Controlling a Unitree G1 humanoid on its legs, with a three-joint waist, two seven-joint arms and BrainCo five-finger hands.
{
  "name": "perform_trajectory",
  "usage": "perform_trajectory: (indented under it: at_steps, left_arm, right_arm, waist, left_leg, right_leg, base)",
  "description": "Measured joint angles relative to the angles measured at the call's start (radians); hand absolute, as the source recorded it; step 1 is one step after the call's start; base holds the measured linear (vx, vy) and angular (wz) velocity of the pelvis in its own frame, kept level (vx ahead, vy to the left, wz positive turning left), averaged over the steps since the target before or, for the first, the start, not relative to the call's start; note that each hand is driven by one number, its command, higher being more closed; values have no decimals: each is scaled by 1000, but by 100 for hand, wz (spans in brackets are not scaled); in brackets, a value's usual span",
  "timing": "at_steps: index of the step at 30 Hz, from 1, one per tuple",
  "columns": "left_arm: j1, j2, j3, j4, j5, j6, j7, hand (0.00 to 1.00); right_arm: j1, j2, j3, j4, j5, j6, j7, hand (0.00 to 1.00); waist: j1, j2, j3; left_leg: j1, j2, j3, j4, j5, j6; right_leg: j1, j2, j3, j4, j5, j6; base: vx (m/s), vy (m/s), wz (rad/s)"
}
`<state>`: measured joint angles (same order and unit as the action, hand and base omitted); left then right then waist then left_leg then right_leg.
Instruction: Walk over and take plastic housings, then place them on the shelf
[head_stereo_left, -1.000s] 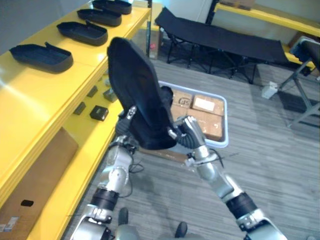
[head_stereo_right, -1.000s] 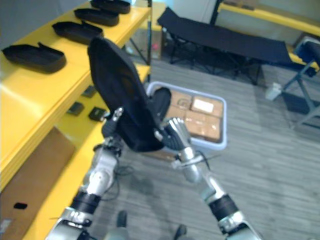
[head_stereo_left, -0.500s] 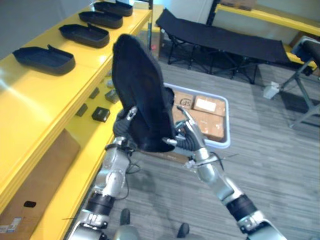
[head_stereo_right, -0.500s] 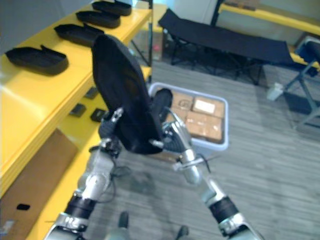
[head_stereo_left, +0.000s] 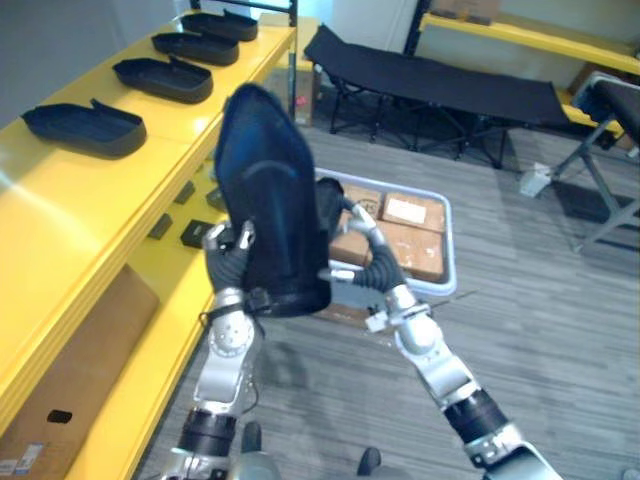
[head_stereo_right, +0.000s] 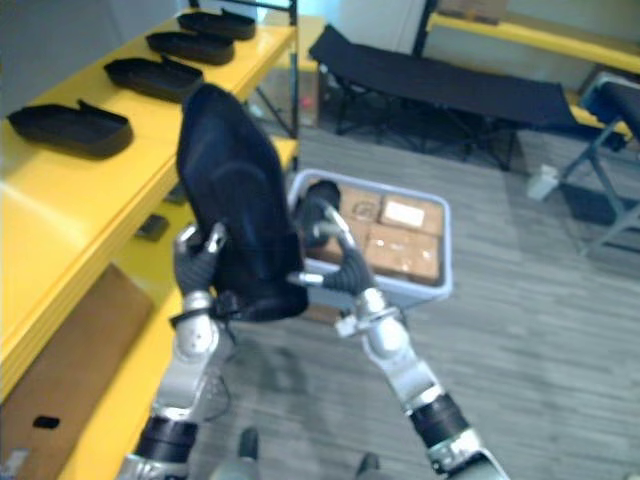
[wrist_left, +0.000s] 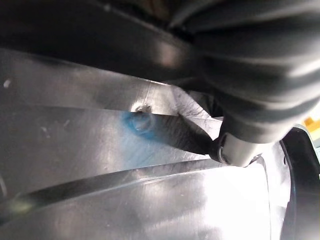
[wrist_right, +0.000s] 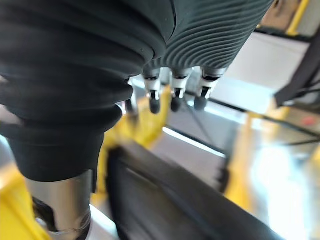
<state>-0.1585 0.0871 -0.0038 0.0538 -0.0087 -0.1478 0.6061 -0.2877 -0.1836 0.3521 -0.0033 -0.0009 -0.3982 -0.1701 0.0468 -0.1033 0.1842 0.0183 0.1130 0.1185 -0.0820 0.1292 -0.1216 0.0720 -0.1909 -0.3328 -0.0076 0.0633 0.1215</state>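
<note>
OK, black plastic housing (head_stereo_left: 268, 190) is up on end just off the yellow shelf (head_stereo_left: 70, 205) front edge, btwn my hands: L hand (head_stereo_left: 226, 255) fingers curled on its edge, R hand (head_stereo_left: 368, 262) fingers straight, bracing its other side. Four other housings (head_stereo_left: 85, 118) sit on shelf top.

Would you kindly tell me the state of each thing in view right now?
Housing: upright, held between both hands.
Left hand: curled on the housing's left edge.
Right hand: against its right side.
Shelf housings: lying flat in a row on the shelf.
Crate: on a cardboard box, holding boxes.
Cot: unfolded, standing.
</note>
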Motion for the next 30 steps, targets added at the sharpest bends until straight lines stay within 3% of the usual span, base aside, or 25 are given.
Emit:
perform_trajectory:
  at_steps: [2,5,6,8,9,10,12,14,16,17,18,19,22,24,30]
  left_arm:
    - [7,-11,45,2,50,-5,46,100]
    - [10,-19,98,2,85,-9,102,100]
    - [18,-19,116,2,98,-9,117,100]
    - [47,-21,143,2,98,-10,136,100]
    - [52,-21,150,3,98,-11,138,100]
    - [59,-21,163,6,98,-15,146,100]
    - [59,-26,185,7,98,-27,160,100]
    - [59,-29,203,15,99,-41,168,100]
    - [60,-30,234,35,102,-83,171,100]
    - [60,-32,261,41,100,-125,167,100]
    - [61,-32,267,41,99,-136,164,100]
    - [65,-34,278,39,94,-172,152,100]
    - [150,-54,281,-81,69,-223,87,100]
    - [217,-77,262,-179,45,-236,46,100]
    - [272,-100,235,-271,5,-260,-82,100]
  right_arm:
    - [40,4,-41,-40,73,-9,29,0]
    - [117,3,-109,-92,267,-14,159,0]
    - [139,3,-130,-101,371,5,236,0]
    - [179,1,-151,-102,575,103,403,0]
    - [191,1,-154,-102,624,128,446,0]
    - [234,-7,-158,-101,780,221,583,0]
    - [264,-14,-157,-95,905,312,690,0]
    - [293,-13,-160,-91,968,343,736,0]
    - [332,19,-226,-70,966,331,717,0]
    - [357,60,-314,-38,958,303,664,0]
    - [362,69,-335,-30,958,297,655,0]
    - [382,97,-414,-7,941,276,610,0]
    - [448,137,-549,43,871,219,492,0]
    - [481,154,-590,72,847,197,421,0]
    - [505,171,-596,101,790,139,334,0]
  waist:
    - [-4,0,0]
    - [-10,2,-4]
    - [-14,6,-10]
    - [-24,16,-32]
    - [-30,18,-38]
    - [-39,26,-49]
    - [-51,33,-53]
    - [-60,38,-58]
    - [-62,39,-71]
    - [-63,38,-82]
    - [-63,38,-84]
    - [-65,39,-90]
    - [-77,42,-103]
    - [-85,49,-108]
    - [-87,90,-135]
  left_leg:
    - [1,0,2,-4,-1,0]
    - [5,0,9,-4,-1,0]
    - [8,1,16,-4,-1,0]
    - [16,1,35,-4,-7,1]
    - [16,1,36,-4,-8,1]
    - [16,2,38,-5,-9,0]
    - [16,3,41,-5,-9,0]
    - [17,4,45,-5,-9,0]
    - [17,4,54,-6,-10,1]
    - [16,3,60,-6,-10,2]
    - [16,3,60,-6,-10,2]
    - [15,2,61,-6,-11,2]
    - [15,1,63,-6,-17,0]
    - [15,1,63,-6,-20,-2]
    - [15,4,66,-6,-21,-4]
  right_leg:
    - [-1,0,2,-1,0,0]
    - [-1,0,8,-2,1,0]
    - [-1,0,13,-4,3,0]
    - [-2,0,33,-10,6,2]
    - [-2,0,34,-13,7,2]
    - [0,2,35,-19,13,9]
    - [-1,3,37,-22,15,9]
    - [-2,3,40,-22,16,9]
    - [-7,3,49,-23,16,8]
    - [-13,3,56,-23,16,6]
    - [-13,3,57,-23,16,6]
    - [-15,1,58,-23,17,6]
    - [-14,1,59,-25,14,10]
    - [-14,1,59,-28,14,10]
    - [-13,3,58,-41,14,11]
  base:
    - [-34,-12,-7]
    - [-13,-9,-6]
    - [5,-6,-15]
    - [14,-3,-23]
    - [21,-5,-15]
    - [16,-12,-4]
    - [-3,-12,-4]
    - [-24,-5,-5]
    - [-25,-1,-12]
    - [-17,2,-10]
    - [-18,2,-8]
    - [0,0,0]
    - [0,0,0]
    - [0,0,0]
    - [-5,0,-1]
